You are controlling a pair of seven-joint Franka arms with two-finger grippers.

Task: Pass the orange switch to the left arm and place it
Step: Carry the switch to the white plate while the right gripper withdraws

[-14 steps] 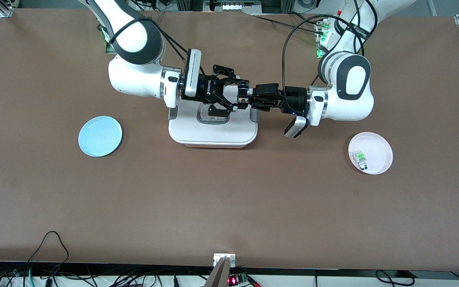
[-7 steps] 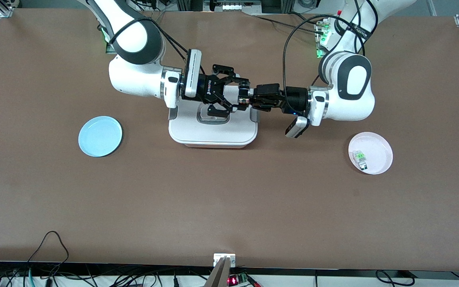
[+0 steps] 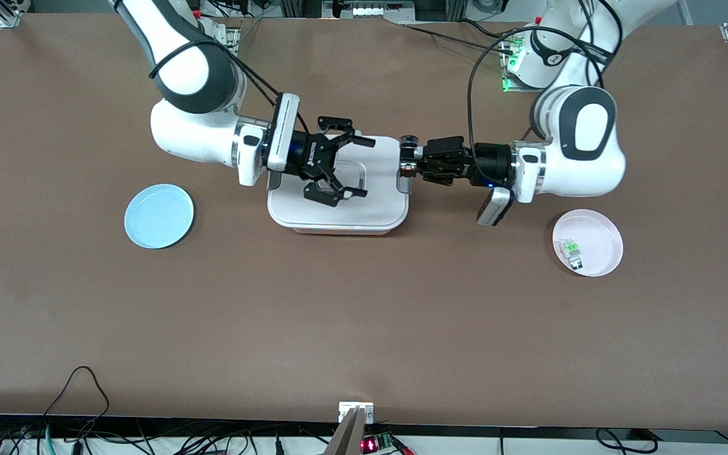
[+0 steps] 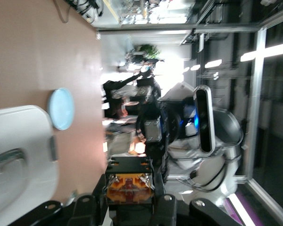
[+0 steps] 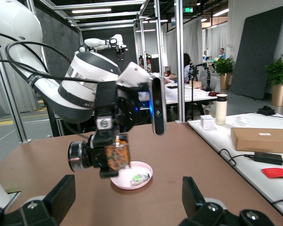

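The orange switch (image 3: pixel 407 165) sits just right of the frame's centre in the front view, pinched between the fingers of the left gripper (image 3: pixel 409 163), which hangs over the edge of the box (image 3: pixel 339 212) toward the left arm's end of the table. In the left wrist view the switch (image 4: pixel 129 182) shows at the lower middle, its orange face clamped between the black fingers (image 4: pixel 158 214). In the right wrist view it (image 5: pixel 116 157) appears left of centre, held by the left gripper (image 5: pixel 104 157) in the air.

The right gripper (image 3: pixel 342 169) is over the box's recessed handle, a little left of centre in the front view, its fingers (image 3: pixel 356 140) spread wide and holding nothing; a clear gap separates it from the switch.

The white box lies in the middle of the table. A blue plate (image 3: pixel 158 215) lies at the middle left of the frame, toward the right arm's end. A pink plate (image 3: pixel 601 237) lies at the middle right, toward the left arm's end, with a small green-and-clear component (image 3: pixel 572 250) in it.
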